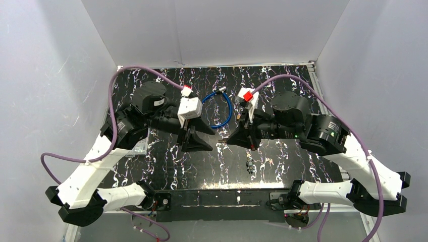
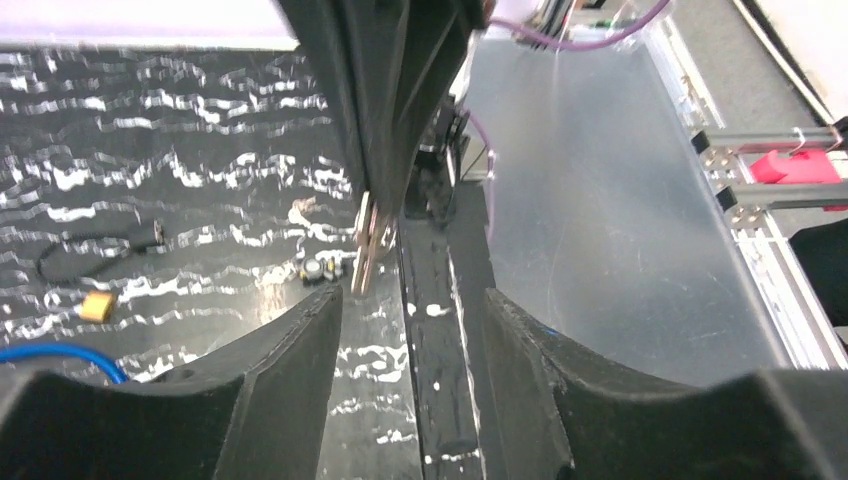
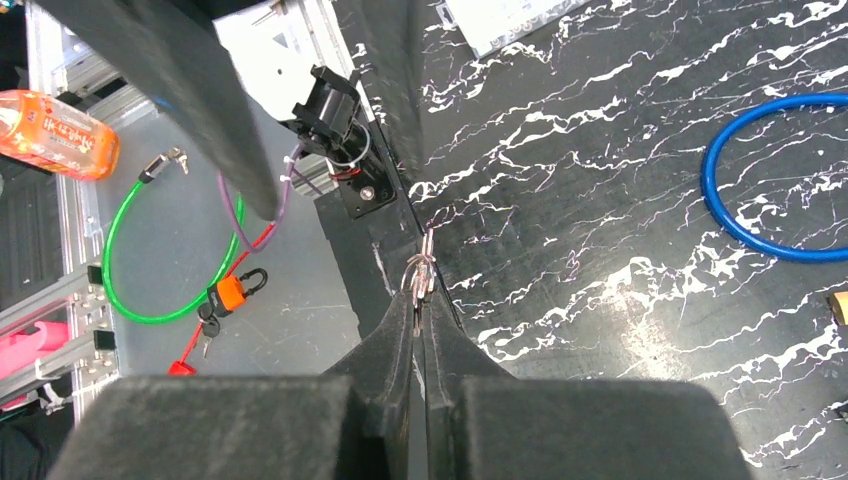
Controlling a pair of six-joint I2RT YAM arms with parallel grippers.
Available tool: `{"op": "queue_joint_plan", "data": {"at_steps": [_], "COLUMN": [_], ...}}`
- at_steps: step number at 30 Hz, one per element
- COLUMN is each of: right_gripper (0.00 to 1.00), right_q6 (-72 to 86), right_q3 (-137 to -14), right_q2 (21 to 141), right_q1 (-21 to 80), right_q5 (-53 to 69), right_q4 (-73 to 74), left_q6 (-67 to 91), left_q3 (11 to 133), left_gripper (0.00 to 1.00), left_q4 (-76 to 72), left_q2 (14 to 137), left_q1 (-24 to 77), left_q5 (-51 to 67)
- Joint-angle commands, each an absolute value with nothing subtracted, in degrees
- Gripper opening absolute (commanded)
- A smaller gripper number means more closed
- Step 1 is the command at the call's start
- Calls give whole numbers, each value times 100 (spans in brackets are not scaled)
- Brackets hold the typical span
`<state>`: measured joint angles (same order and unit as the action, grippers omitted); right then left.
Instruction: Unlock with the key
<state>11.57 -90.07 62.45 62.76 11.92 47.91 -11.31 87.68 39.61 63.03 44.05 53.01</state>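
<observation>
**Operator:** How far along am I?

**Observer:** Your right claw (image 3: 419, 300) is pinched shut on the key (image 3: 422, 272), which hangs above the table (image 1: 166, 166). Your left claw (image 2: 412, 298) stands open just beside it, holding nothing. The key is in no lock, so I judge the unlocking is all to come.

**Operator:** And the lock?

**Observer:** Hard to say. The blue cable (image 1: 231, 108) lies behind your claws, and its lock end is too small to read.

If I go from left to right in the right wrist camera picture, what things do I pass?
orange bottle → orange padlock → keys → blue cable loop
</observation>
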Motion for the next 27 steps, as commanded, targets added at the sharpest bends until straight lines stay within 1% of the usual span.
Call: {"op": "queue_joint_plan", "data": {"at_steps": [1,3,11,15,16,20,27], "right_gripper": [1,1,1,1,1,1,1], "right_q6": [1077,1043,861,858,864,862,786], "right_q3": [-9142,-9001,-8953,-8853,-8819,-8778,-8956], "right_q2": [5985,5919,5950,5921,5911,5921,6079], "right_q1": [6320,6327,6351,6351,6348,6355,6355], "right_q5": [1225,1239,1327,1339,1340,1359,1381], "right_q4": [4483,4369,4334,4223,4197,4117,4133], "left_q6": [-2091,-2140,-1739,-1481,-1444,-1357,-1415], "left_q3": [8249,8192,8484,8551,8572,8628,8781], "left_gripper": [54,54,49,46,44,29,5], "left_q4": [4254,4198,3857,3705,3705,3750,3928], "left_q2": [6087,6149,6530,6633,6654,6713,6836], "left_q1": [4396,4397,4396,4400,4396,4395,4399], "left_q5": [4929,4884,5106,5408,5524,5812,6132]}}
